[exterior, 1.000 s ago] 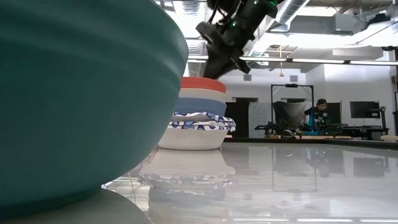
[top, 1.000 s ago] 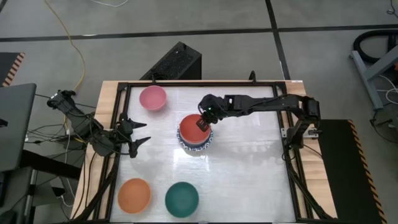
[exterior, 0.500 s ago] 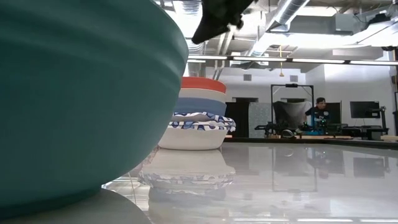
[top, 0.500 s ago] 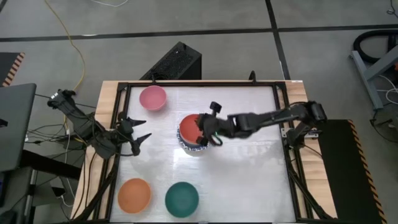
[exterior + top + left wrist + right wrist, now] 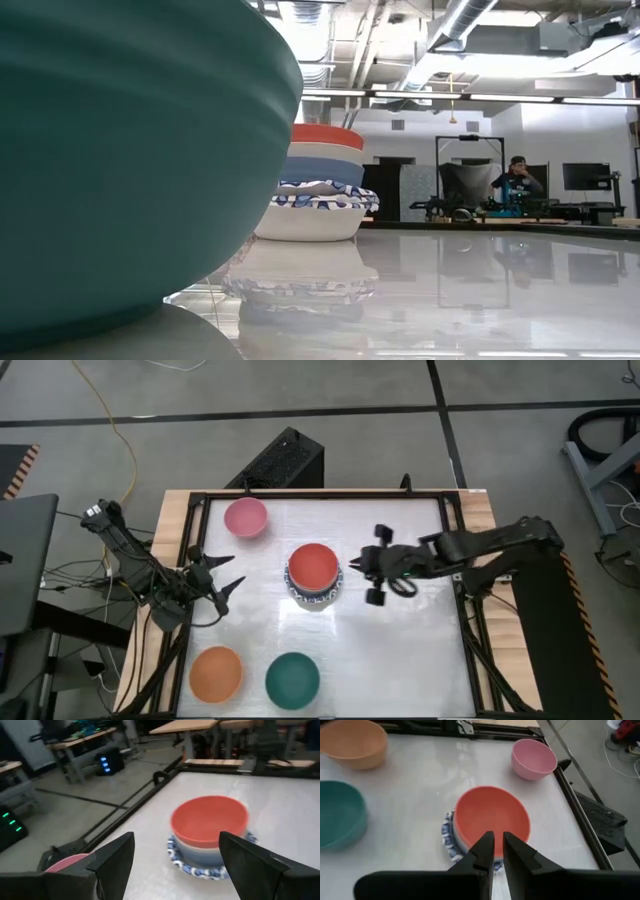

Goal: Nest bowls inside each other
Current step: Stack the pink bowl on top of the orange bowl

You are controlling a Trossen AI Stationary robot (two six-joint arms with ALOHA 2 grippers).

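Currently, change since a second ago: right gripper (image 5: pixel 378 572) has left the red bowl's rim and drawn back to the stack's right, clear of it.
Right jaws: nearly together, holding nothing.
Left gripper (image 5: pixel 222 574): at the white table's (image 5: pixel 400 650) left edge, fingers (image 5: pixel 115 860) spread wide, empty.
Stack (image 5: pixel 314 576): glossy red bowl (image 5: pixel 313 565) topmost, nested over pale, blue and blue-patterned white bowls, table centre.
Loose bowls: pink bowl (image 5: pixel 245 517) rear left; orange bowl (image 5: pixel 216 672) and dark green bowl (image 5: pixel 292 679) front left.
Readable writing: none legible.
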